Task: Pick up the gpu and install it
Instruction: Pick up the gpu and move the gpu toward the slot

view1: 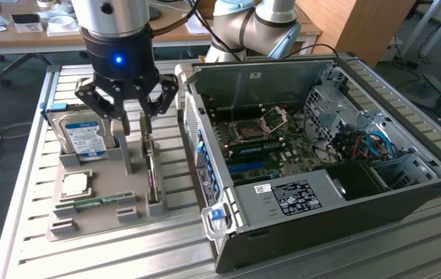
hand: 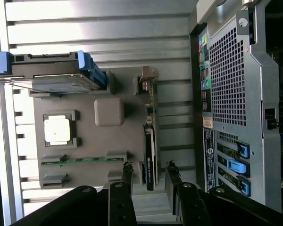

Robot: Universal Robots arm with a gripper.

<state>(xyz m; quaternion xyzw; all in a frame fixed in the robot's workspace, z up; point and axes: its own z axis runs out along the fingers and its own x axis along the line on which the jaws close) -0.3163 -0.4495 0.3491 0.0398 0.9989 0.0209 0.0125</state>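
Grey fixture tray (view1: pixel 96 224) (hand: pixel 85 139) sits on the slatted metal counter (view1: pixel 360 256) (hand: pixel 99 28), at the exterior view's left of the open computer case (view1: pixel 283 75) (hand: pixel 226 84). The gpu (view1: pixel 152 171) (hand: pixel 150 150) stands on edge in its slot along the tray side nearest the case, with its silver bracket at the far end. My gripper (view1: pixel 132 125) (hand: pixel 149 172) hangs over the card with its fingers spread. In the wrist view one fingertip lies to either side of the gpu, a gap showing on each side, nothing pinched. Also in the tray: a hard drive (view1: pixel 81 136) (hand: pixel 52 77) with a blue label, upright; a CPU (view1: pixel 75 185) (hand: pixel 56 130), flat; and a RAM stick (view1: pixel 96 202) (hand: pixel 82 160) nearest the front.
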